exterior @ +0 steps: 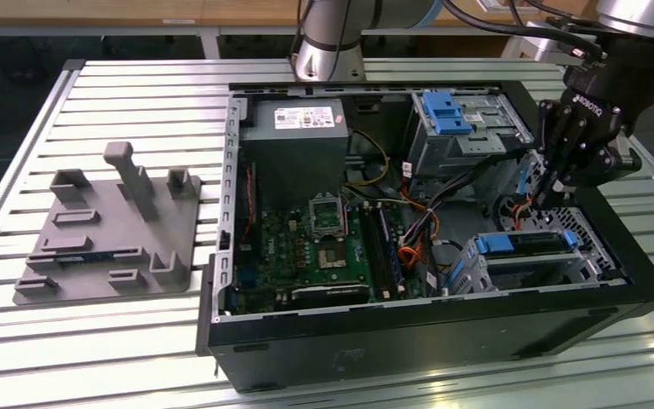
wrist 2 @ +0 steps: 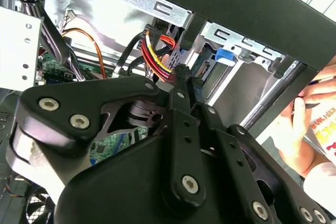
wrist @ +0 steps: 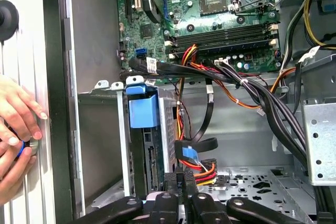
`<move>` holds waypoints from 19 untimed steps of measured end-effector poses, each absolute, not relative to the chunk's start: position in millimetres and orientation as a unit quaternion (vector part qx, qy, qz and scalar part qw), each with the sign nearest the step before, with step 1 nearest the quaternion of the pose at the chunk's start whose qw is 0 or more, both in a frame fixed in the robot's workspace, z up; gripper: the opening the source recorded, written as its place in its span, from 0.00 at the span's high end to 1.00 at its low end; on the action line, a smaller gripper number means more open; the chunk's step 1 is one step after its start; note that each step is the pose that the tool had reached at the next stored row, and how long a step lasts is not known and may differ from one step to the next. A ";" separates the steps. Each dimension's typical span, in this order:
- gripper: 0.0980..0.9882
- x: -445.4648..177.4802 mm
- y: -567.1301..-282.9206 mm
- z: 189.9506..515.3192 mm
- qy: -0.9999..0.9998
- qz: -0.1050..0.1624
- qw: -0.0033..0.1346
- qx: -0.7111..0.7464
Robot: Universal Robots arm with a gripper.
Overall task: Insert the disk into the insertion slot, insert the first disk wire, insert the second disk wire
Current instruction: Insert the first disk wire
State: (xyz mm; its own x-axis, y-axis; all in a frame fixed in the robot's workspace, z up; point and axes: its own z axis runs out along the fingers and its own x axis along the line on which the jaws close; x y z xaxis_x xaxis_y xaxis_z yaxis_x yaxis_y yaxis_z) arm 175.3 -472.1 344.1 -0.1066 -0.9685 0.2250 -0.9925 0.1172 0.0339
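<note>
Disk (exterior: 526,243): sat inside slot (exterior: 586,256), at case (exterior: 418,328) corner nearest exterior camera, on exterior view's right; blue carrier end faced case interior.
Gripper (exterior: 543,198): hung just beyond slot, among cables; fingers (wrist: 172,182) drawn together, tips against red-yellow wires (wrist 2: 155,51); could not tell whether gripped.
Blue-plug wire (wrist: 189,153): lay beside slot.
Hands (wrist: 18,124): held small object outside case wall.
</note>
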 end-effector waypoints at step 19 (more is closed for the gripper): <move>0.93 176.7 -474.4 344.1 -0.740 0.055 0.090 0.664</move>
